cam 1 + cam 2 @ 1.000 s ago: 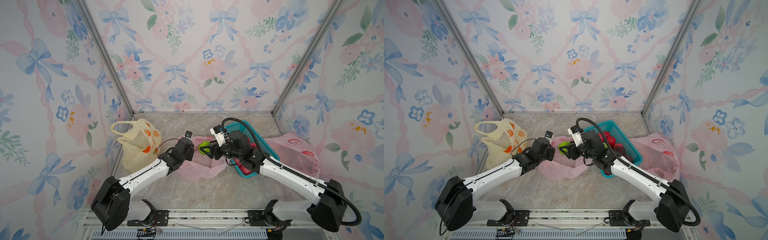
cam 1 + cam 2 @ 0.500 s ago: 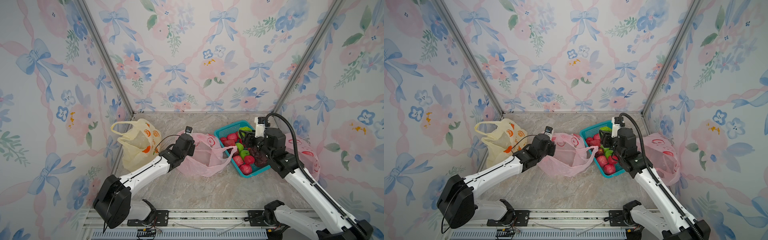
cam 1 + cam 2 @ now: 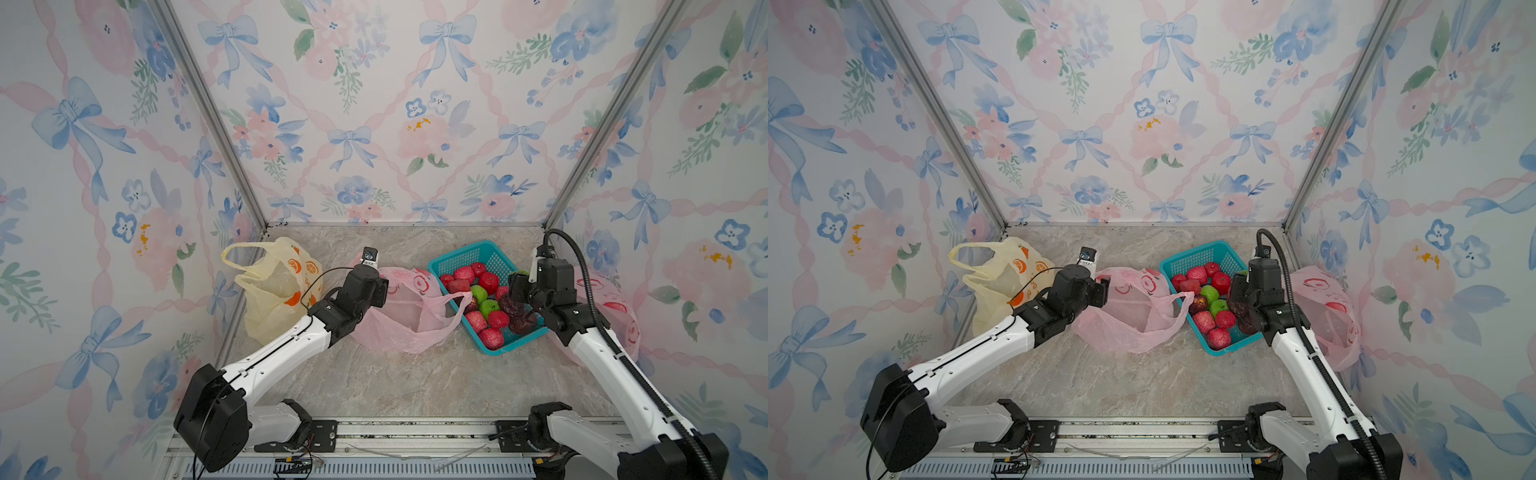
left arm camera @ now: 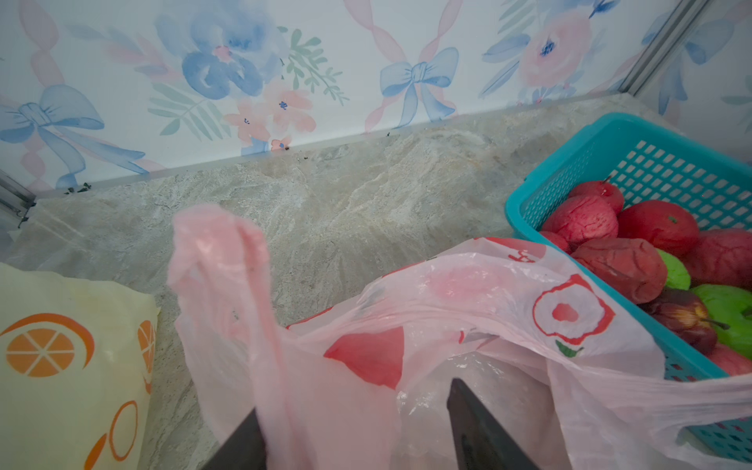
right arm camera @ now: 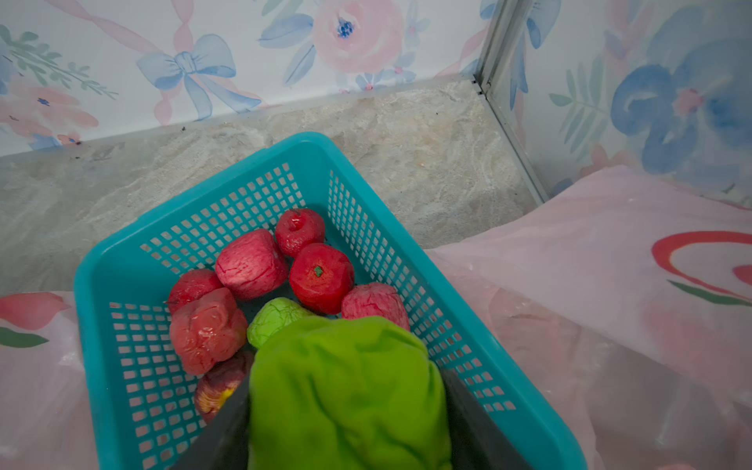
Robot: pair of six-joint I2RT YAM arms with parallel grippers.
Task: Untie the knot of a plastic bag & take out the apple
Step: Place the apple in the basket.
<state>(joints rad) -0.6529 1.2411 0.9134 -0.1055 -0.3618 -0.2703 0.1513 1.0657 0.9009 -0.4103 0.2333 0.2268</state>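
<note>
R gripper, clamped on green apple, has swung from pink bag to over teal basket. L gripper just spread wide, releasing the bag: apple's out.

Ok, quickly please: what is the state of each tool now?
Left tool: open, pink bag loose between its fingers.
Right tool: shut on green apple, above the basket.

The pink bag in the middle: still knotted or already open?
Open. In both top views the pink bag shows separate handles, one draped over the teal basket rim, and a gaping mouth; no knot.
</note>
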